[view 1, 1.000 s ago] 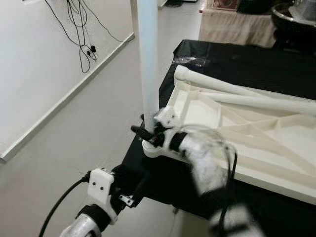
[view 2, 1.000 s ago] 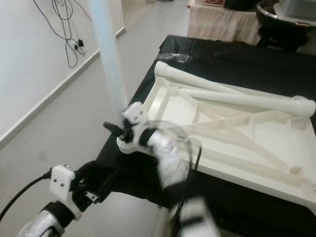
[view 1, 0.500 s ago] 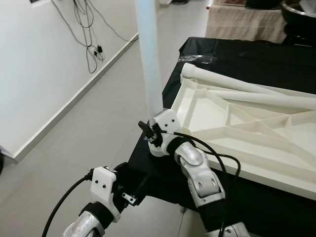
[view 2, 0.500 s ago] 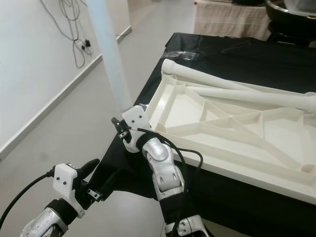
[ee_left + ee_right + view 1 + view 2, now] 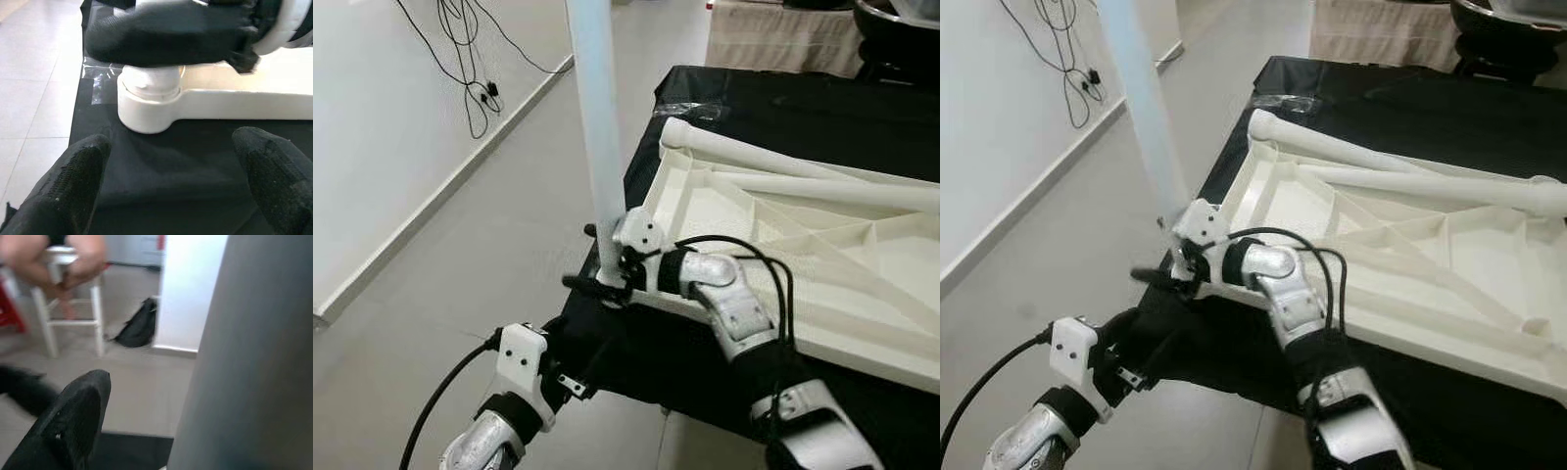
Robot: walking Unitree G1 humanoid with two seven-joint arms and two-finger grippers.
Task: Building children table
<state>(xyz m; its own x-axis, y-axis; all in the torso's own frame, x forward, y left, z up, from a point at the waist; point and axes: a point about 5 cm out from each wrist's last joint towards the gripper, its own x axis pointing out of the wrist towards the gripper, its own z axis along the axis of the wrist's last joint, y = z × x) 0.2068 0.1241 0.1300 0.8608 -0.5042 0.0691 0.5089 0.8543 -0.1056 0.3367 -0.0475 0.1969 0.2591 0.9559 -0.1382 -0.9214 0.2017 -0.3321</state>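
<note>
The white children's table top (image 5: 822, 323) lies upside down on a black-clothed table (image 5: 773, 98). A white leg (image 5: 595, 127) stands upright in its near-left corner socket (image 5: 146, 107). My right gripper (image 5: 579, 257) is at the base of that leg, open, with one black finger (image 5: 592, 284) in front of the leg and the other behind it. The right wrist view has the leg (image 5: 254, 357) close beside one finger (image 5: 73, 421), with a gap between them. My left gripper (image 5: 176, 186) is open, low by the table's edge, aimed at the socket.
Two more white legs (image 5: 773, 162) lie along the far side of the table top. Clear wrapping (image 5: 690, 111) sits on the cloth behind it. Cables (image 5: 470, 59) hang on the left wall. A person sits on a white stool (image 5: 63, 323) near a black bag (image 5: 139, 325).
My right wrist has rotated at the leg's base, so one finger now points left under the leg. The camera has shifted a little. The left arm has hardly moved.
</note>
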